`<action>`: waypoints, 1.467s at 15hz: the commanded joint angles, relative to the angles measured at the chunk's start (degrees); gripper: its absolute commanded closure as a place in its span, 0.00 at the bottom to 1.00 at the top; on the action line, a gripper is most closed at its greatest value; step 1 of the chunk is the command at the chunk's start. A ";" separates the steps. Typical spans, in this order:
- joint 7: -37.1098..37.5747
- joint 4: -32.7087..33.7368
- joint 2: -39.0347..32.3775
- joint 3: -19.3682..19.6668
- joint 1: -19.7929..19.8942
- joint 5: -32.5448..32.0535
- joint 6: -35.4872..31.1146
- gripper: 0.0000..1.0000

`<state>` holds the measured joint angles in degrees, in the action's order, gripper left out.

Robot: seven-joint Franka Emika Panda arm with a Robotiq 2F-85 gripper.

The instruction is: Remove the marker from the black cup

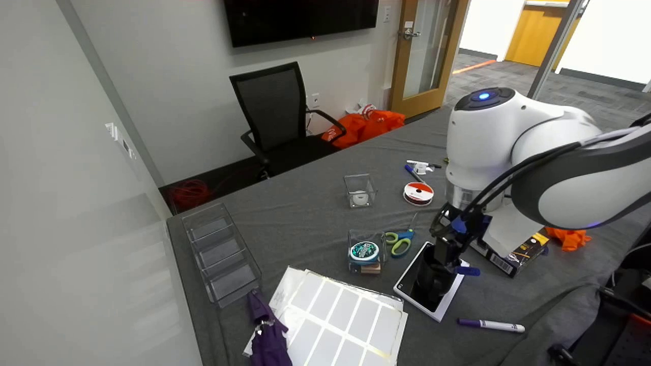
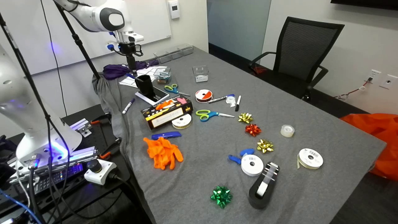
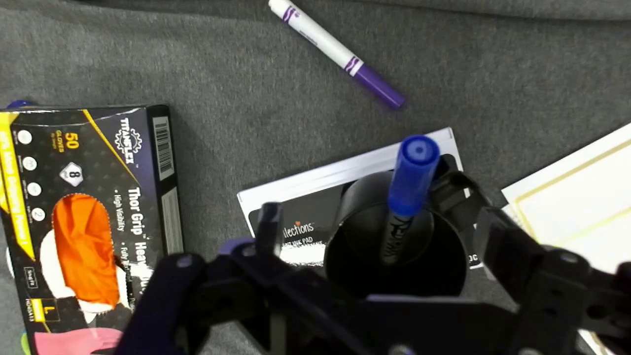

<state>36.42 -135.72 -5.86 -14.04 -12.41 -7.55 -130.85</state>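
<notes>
Fingers (image 3: 508, 251): released, spread apart, near the black cup (image 2: 145, 86).
Arm (image 1: 488, 137): wrist directed downward near black cup.
Ink pad (image 3: 305, 213): flat on surface (image 2: 211, 140), beneath black cup.
Glove box (image 3: 93, 212): near black cup.
Purple-capped marker (image 3: 335, 51): lying near black cup.
Black cup: upright; contains blue-capped marker (image 3: 407, 199), tilted, cap projecting above rim.

Black cup (image 3: 362, 246), standing on an ink pad (image 3: 305, 209); blue-capped marker (image 3: 408, 197), in the cup, cap upward; gripper (image 3: 387, 241), fingers parted, one to each side of the cup's mouth; purple-capped marker (image 3: 335, 48), white-barrelled, lying apart on gray cloth (image 3: 222, 69); black glove box (image 3: 88, 172), at left of the wrist view; gold-lined white sheet (image 3: 581, 197), at right.
</notes>
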 commanded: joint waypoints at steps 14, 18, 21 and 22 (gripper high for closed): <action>2.03 -3.23 -1.58 1.10 -3.26 -2.18 -4.64 0.77; 0.50 -3.62 0.07 0.69 -3.09 -0.22 -3.07 0.99; -1.59 -4.50 2.35 0.14 -2.99 2.74 -1.18 0.95; -2.47 -4.80 3.16 -0.02 -2.98 3.92 -0.61 0.95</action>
<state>37.15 -138.13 -6.65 -13.88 -15.08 -7.10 -133.17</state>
